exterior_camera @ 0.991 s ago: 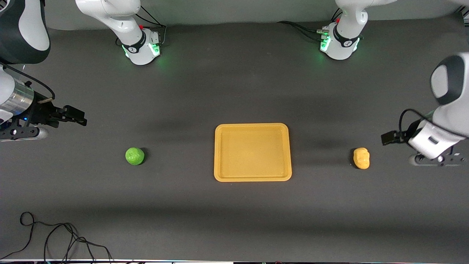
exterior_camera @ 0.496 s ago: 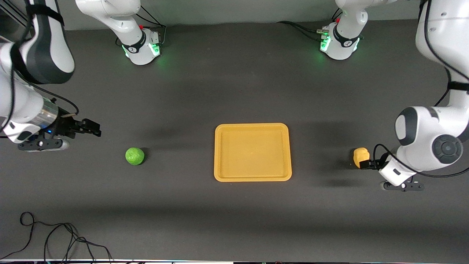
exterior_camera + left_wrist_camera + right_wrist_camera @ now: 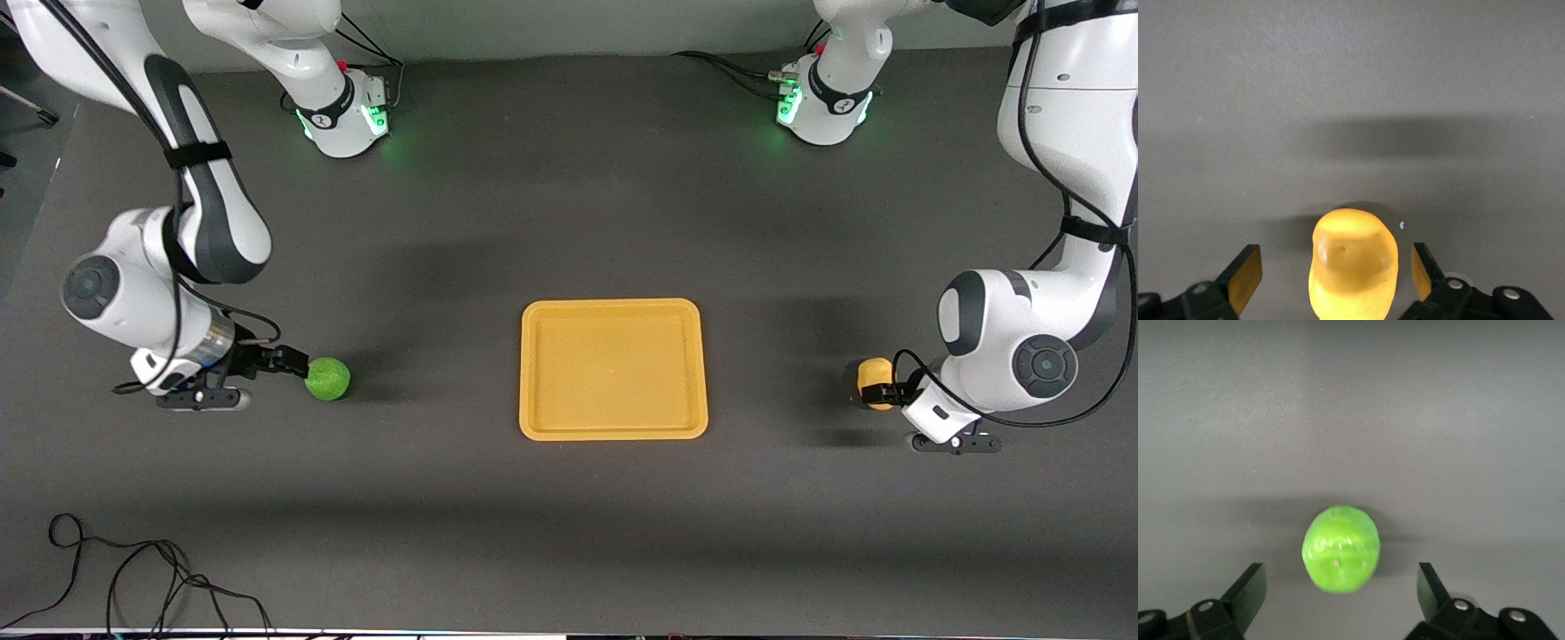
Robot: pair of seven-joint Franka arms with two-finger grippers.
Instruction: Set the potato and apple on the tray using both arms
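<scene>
**Both grippers over their fruit, neither yet clamped**

From where I stand, the main risk is a push rather than a grasp. The apple (image 3: 328, 378) is round and free on the table (image 3: 569, 222); a finger that meets it off-centre would likely roll it away. The potato (image 3: 874, 380) is lumpy, so I judge that uneven contact could twist it out as the fingers close.

The right gripper (image 3: 289, 362) sits well above the apple, at the right arm's end of the table. In the right wrist view its jaws stand wide apart, and the apple (image 3: 1341, 549) lies centred between them but well ahead of the fingertips.

The left gripper (image 3: 882, 392) is down at the potato, at the left arm's end. Its jaws are also apart; the potato (image 3: 1353, 263) lies between them, with a gap at each finger.

The tray (image 3: 613, 432) lies empty between the two fruits, well apart from both.
</scene>
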